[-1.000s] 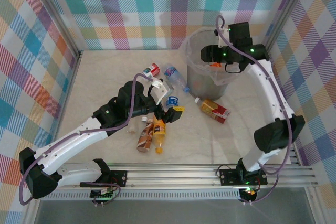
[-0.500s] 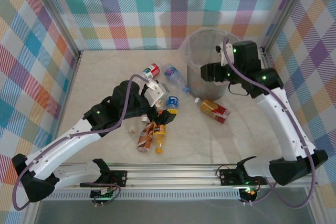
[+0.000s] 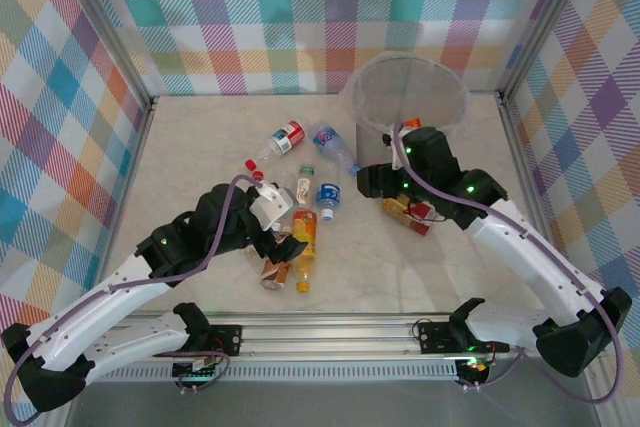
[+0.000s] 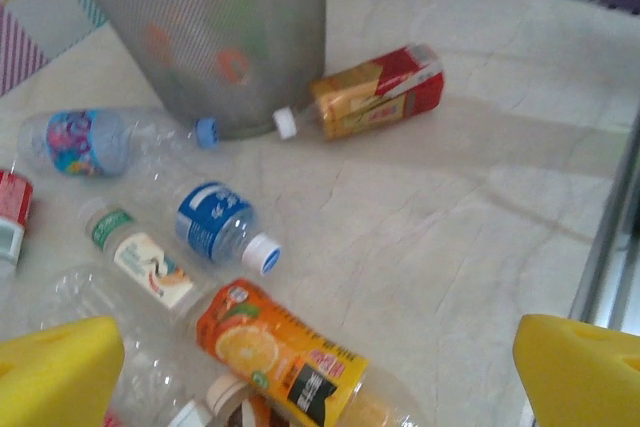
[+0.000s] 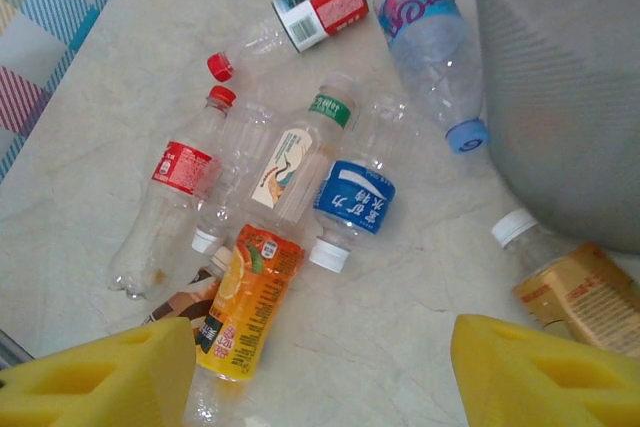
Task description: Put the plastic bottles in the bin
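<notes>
My left pincer (image 4: pixel 320 372) and right pincer (image 5: pixel 320 377) gape empty above the bottles (image 3: pixel 300 232) heaped at the middle of the desk (image 3: pixel 190 147), so I'd centre the right across the blue-label bottle (image 5: pixel 352 202), then lift to the bin (image 3: pixel 378 147) by the far right corner.

bin (image 4: pixel 235 42) contents blurred, brown bottle (image 5: pixel 185 302) half hidden

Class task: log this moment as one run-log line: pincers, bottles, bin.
left pincer: open, empty | right pincer: open, empty | bin: upright | plastic bottles: lying loose beside bin
</notes>
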Tool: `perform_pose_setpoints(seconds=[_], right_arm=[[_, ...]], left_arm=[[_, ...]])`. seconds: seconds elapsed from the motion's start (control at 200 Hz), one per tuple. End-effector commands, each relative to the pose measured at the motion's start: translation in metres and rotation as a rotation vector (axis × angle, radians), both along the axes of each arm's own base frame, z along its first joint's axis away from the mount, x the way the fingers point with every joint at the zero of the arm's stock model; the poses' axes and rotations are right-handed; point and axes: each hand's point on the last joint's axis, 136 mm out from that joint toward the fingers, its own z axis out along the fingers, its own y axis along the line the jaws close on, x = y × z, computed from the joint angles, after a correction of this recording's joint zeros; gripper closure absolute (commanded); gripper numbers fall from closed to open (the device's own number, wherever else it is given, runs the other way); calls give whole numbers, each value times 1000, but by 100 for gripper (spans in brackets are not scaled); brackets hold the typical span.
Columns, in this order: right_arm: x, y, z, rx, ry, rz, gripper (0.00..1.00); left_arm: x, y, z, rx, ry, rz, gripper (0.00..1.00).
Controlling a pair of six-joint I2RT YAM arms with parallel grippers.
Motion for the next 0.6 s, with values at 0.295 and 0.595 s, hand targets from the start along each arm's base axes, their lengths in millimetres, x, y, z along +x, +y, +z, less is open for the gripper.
perform_pose_setpoints(seconds=[0.295, 0.595], right_arm=[[25, 50, -70, 107, 113, -99, 29], [53, 72, -131, 63, 218, -183, 27]], left_arm=[[18, 8, -5, -27, -50, 112, 0], [23, 8, -17, 8, -40, 135, 0]])
